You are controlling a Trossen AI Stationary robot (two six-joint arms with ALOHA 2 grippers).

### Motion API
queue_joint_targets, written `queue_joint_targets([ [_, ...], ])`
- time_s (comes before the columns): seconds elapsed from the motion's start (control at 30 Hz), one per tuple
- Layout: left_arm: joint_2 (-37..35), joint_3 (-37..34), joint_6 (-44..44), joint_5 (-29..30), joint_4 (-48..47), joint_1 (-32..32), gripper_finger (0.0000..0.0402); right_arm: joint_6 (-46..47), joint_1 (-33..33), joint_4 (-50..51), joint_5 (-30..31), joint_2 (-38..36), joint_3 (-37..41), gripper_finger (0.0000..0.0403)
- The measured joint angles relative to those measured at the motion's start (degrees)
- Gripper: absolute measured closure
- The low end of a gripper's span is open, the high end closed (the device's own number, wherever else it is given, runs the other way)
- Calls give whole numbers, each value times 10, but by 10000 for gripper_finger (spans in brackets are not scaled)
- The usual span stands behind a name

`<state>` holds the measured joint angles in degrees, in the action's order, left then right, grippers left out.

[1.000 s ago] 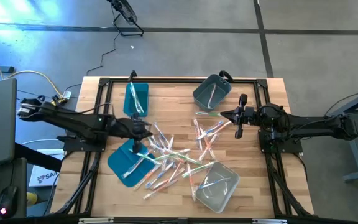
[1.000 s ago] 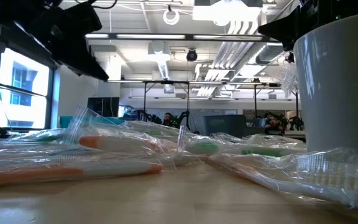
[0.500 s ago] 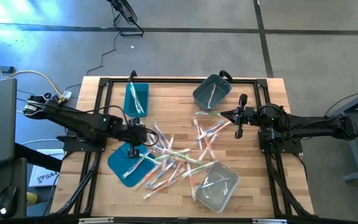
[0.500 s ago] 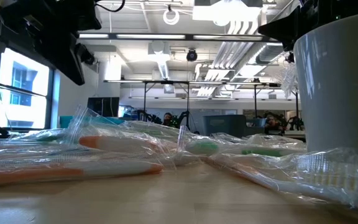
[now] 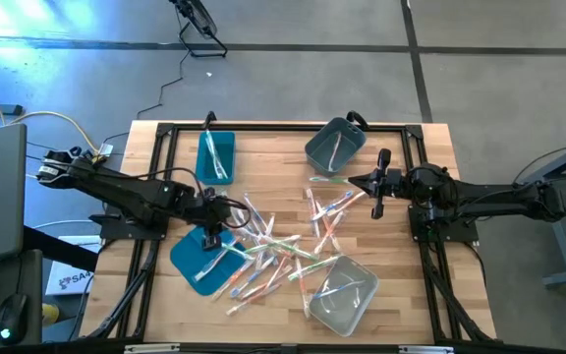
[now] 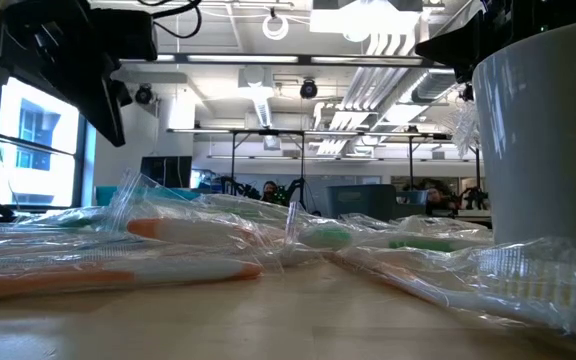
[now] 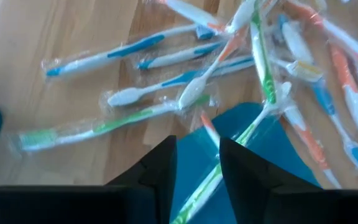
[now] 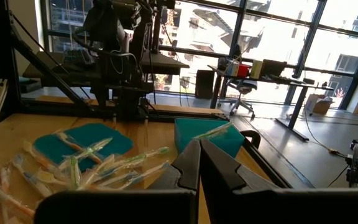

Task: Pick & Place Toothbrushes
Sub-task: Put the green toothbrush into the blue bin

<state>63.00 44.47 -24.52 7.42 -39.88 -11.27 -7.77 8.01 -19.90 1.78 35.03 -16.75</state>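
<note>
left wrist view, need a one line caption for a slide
Left gripper, jaws apart, above a green toothbrush lying on the teal lid, more wrapped toothbrushes scattered beyond.

Overhead, table-level, two wrist cameras

Wooden table (image 5: pixel 283 147), scattered toothbrushes (image 5: pixel 273 246), bins (image 5: pixel 335 145)

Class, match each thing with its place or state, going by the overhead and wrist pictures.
Things:
1. left tool
2. right tool
3. clear bin
4. grey bin

Places or states:
a. shut, waiting on the right side
b. on the near side, right of middle
c. open, above the flat teal lid
d. on the far side, right of middle

Pairs: 1-c, 2-a, 3-b, 4-d
</note>
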Motion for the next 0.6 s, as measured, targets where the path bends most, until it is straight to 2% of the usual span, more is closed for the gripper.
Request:
queue_joint_targets([
  [0.23,0,0,0,39,-28,0,303,0,0,0,0,0,0,400],
  [0.6,-26,-23,47,40,-32,0,344,0,0,0,0,0,0,400],
])
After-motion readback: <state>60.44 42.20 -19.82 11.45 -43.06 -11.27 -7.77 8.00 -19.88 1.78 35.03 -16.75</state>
